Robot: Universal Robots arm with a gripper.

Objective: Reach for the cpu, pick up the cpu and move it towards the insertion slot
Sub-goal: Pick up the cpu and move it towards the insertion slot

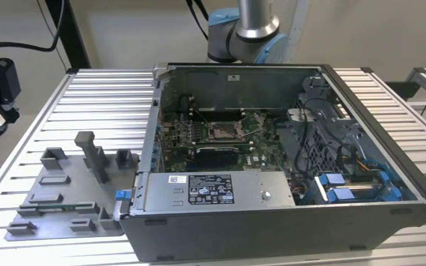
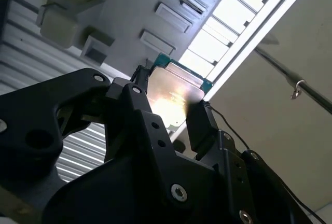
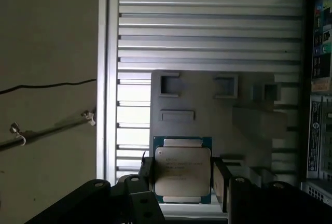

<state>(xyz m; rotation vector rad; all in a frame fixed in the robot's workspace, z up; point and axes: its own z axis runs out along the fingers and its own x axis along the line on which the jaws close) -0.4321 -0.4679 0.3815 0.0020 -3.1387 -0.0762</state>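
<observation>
**First wrist view.** Treat the cpu (image 3: 182,169) as light, stiff and fragile: a thin flat plate with a smooth metal top, probably slippery on the face. Take hold by two opposite edges only and avoid pressing on the flat faces. Shows that hold in place — gripper (image 3: 183,178) narrowed onto the cpu, one finger against each side edge, chip lying flat between them. Places the cpu above the grey tray (image 3: 207,105), over the tray border nearest the edge of the counter (image 3: 207,27).

**Second wrist view.** Shows the same clamp from another angle: cpu (image 2: 174,97) seated between the fingertips of the gripper (image 2: 168,102), bright top face catching the light. Judged raised clear of the grey tray (image 2: 129,6), with no contact visible.

**Exterior view.** Locates the insertion slot (image 1: 224,131) on the green motherboard inside the computer case (image 1: 272,233) — well apart from the grey tray (image 1: 65,221), toward the exterior view's right of it.
</observation>
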